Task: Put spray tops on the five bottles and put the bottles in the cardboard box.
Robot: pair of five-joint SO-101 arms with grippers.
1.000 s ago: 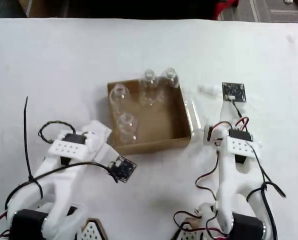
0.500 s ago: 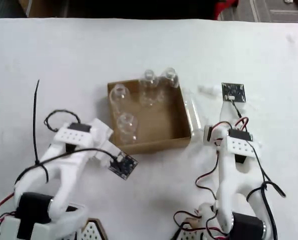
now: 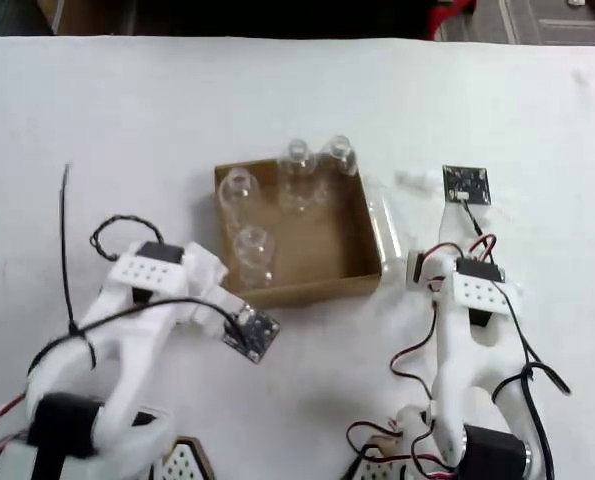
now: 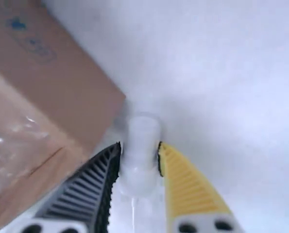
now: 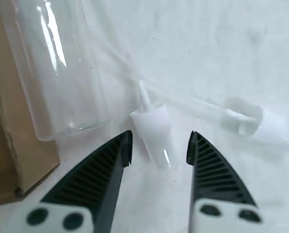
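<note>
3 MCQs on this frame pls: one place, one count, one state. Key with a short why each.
1. The fifth bottle is
A. lying on the table beside the cardboard box
B. upright at the table's far edge
C. inside the box

2. Bottles in the box:
A. two
B. four
C. five

3. The left tool is
A. open over bare table
B. shut on a bottle
C. shut on a white spray top

Key:
1 A, it lies flat along the box's outer wall, on the right arm's side.
2 B, four clear bottles show inside.
3 C, its fingers clamp the top by the box's corner.
</note>
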